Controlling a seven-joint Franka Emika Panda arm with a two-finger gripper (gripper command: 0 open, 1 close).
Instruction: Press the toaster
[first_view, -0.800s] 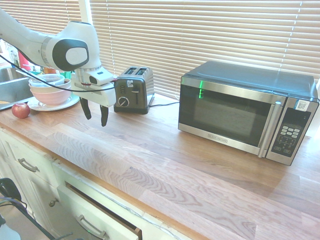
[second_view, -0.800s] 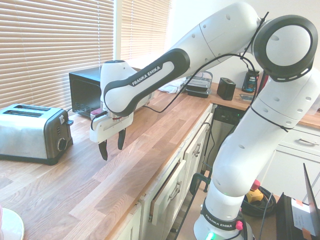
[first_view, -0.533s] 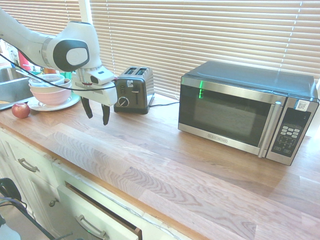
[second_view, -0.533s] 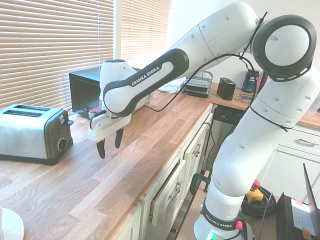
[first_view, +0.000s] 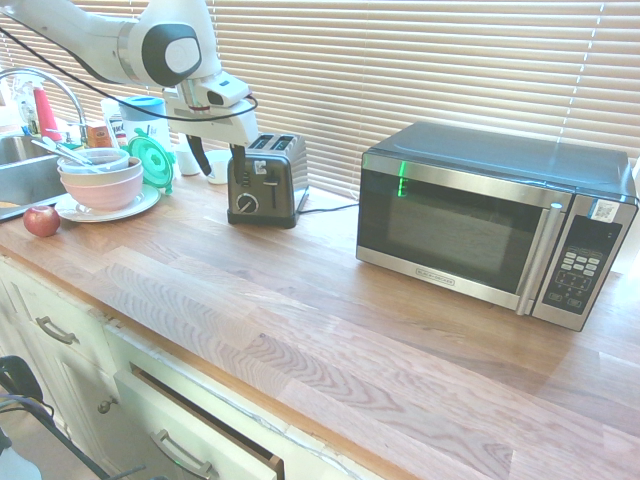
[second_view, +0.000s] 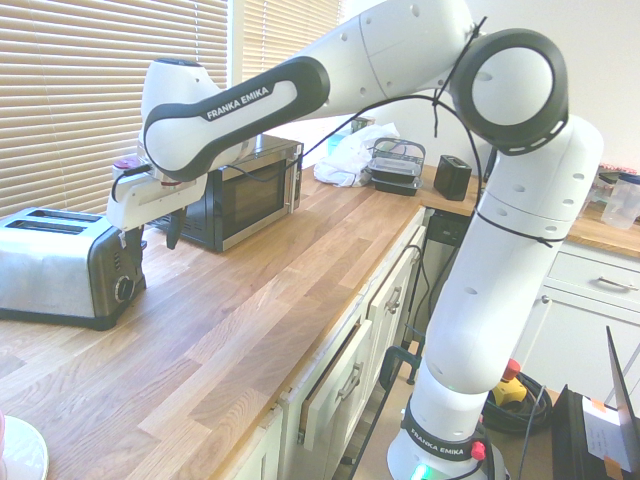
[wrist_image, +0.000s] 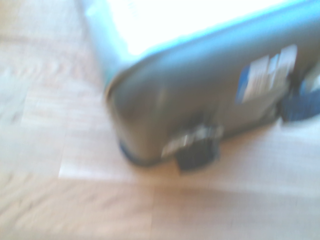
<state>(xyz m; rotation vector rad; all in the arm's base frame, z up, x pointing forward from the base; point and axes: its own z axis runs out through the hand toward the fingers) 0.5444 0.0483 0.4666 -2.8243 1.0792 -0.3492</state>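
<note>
1. The toaster (first_view: 268, 185) stands upright on the counter (first_view: 330, 280), near the blinds (first_view: 290, 60); clock directions below are read around it in the first exterior view.
2. The gripper (first_view: 221, 168) hangs at about 10 o'clock, close to the toaster's front. Its fingers are spread wide, with nothing held; whether one touches the toaster, I cannot tell.
3. Bare counter runs from 4 to 7 o'clock, reaching the front edge. Below that edge, a drawer (first_view: 190, 425) stands partly open.
4. The microwave (first_view: 490, 225), door closed, sits well apart at 3 o'clock, leaving bare wood between.
5. At 9 o'clock, stacked bowls (first_view: 103, 190) rest on a plate (first_view: 72, 212), with pale utensils (first_view: 62, 152) across the top. The apple (first_view: 41, 221) lies near the plate, at 8 o'clock; the sink (first_view: 28, 175) is farther out at 9.
6. In the second exterior view, a dark container (second_view: 397, 172) stands beside a white plastic bag (second_view: 352, 155); its contents are unclear. A plate at 7 o'clock of that picture is cut off.
7. The wrist view is blurred: the toaster's dial (wrist_image: 197, 152) and label (wrist_image: 267, 72) show, print unreadable, with a dark part cut off at 3 o'clock.
</note>
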